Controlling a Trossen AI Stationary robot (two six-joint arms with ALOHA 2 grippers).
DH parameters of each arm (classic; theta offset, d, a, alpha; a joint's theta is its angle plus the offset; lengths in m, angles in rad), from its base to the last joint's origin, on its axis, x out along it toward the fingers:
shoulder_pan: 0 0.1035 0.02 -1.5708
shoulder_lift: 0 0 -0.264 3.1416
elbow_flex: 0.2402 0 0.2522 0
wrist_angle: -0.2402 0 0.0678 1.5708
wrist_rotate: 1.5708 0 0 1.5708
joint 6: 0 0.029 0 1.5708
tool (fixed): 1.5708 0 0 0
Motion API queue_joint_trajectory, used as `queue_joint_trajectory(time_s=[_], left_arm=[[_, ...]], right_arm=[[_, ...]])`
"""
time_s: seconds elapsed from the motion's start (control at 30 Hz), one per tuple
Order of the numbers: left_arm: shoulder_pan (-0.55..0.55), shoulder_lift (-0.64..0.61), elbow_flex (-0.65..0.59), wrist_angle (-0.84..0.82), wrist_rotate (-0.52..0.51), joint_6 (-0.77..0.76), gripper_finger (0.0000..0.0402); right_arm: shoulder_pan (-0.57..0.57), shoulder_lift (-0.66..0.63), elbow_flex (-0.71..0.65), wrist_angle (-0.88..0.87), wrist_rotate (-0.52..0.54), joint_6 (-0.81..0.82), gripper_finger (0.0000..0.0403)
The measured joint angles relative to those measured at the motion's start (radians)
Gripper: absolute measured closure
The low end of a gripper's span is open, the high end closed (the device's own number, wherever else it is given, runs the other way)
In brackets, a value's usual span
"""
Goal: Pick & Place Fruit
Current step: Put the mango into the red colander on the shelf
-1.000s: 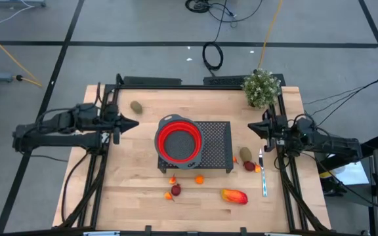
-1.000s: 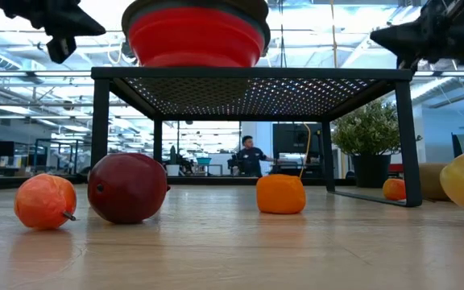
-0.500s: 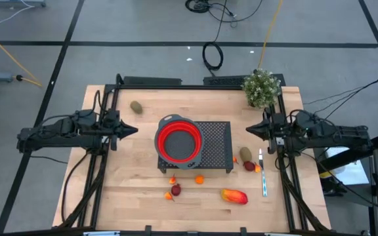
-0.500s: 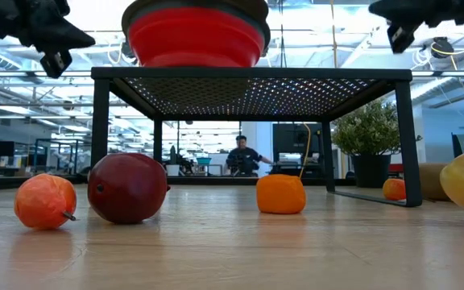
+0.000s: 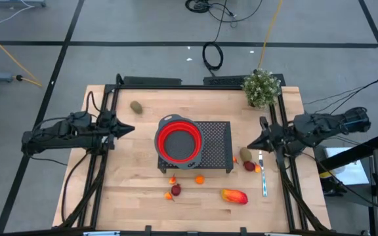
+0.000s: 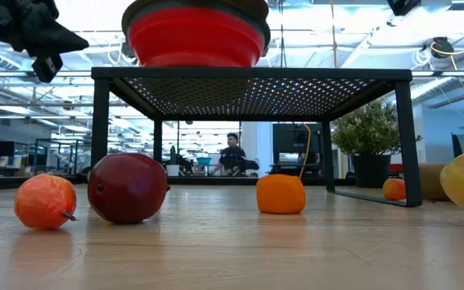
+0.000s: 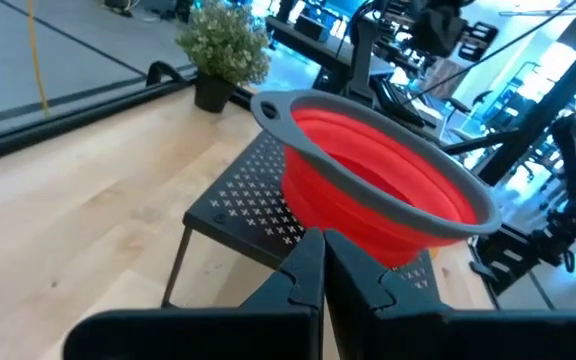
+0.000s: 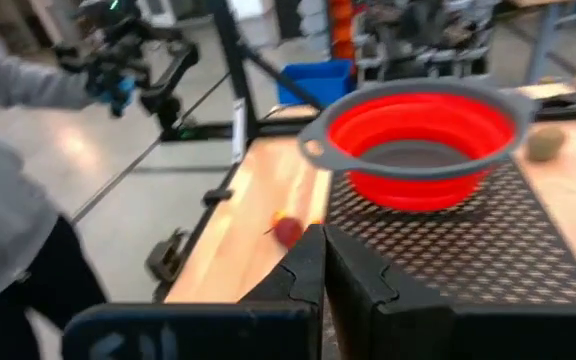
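While both arms hang above the counter (image 5: 143, 177) with nothing held, no fruit has yet been placed in the red bowl (image 5: 178, 143), which sits on the black mesh stand (image 5: 216, 141).

The right gripper (image 5: 252, 142) is pressed together and empty; a brown oval fruit (image 5: 245, 154) and a dark red fruit (image 5: 249, 166) lie just below and ahead of it, close beside the pale-handled utensil (image 5: 263, 176). The left gripper (image 5: 132, 127) is likewise pressed shut and empty, with the other brown oval (image 5: 136, 106) near it, off to one side, and the bowl farther ahead.

If the right gripper is lowered without being spread first, the rounded fruit is likely to be nudged and rolled away, possibly under the stand. The utensil may be caught along with the dark red piece, since the two lie so close. The long red-orange-yellow fruit (image 5: 234, 196) lies clear of the stand, a short way from the right gripper, but the orange balls by the stand's front edge lie farther off, and a leg could be struck in reaching for them.
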Motion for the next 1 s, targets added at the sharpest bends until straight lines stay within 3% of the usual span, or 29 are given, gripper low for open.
queue_joint_trajectory(time_s=[0.37,0.6,0.7,1.0], left_arm=[[0.0,0.0,0.0,-0.058,0.0,-0.01,0.0394],[0.0,0.0,0.0,-0.06,-0.001,0.004,0.0394],[0.0,0.0,0.0,-0.06,-0.001,0.024,0.0394],[0.0,0.0,0.0,-0.06,-0.001,0.059,0.0394]], right_arm=[[0.241,0.263,0.145,-0.124,0.007,0.091,0.0403],[0.388,0.407,0.282,-0.267,0.174,0.167,0.0403],[0.431,0.465,0.328,-0.304,0.216,0.194,0.0403],[0.503,0.633,0.436,-0.421,0.215,0.318,0.0403]])
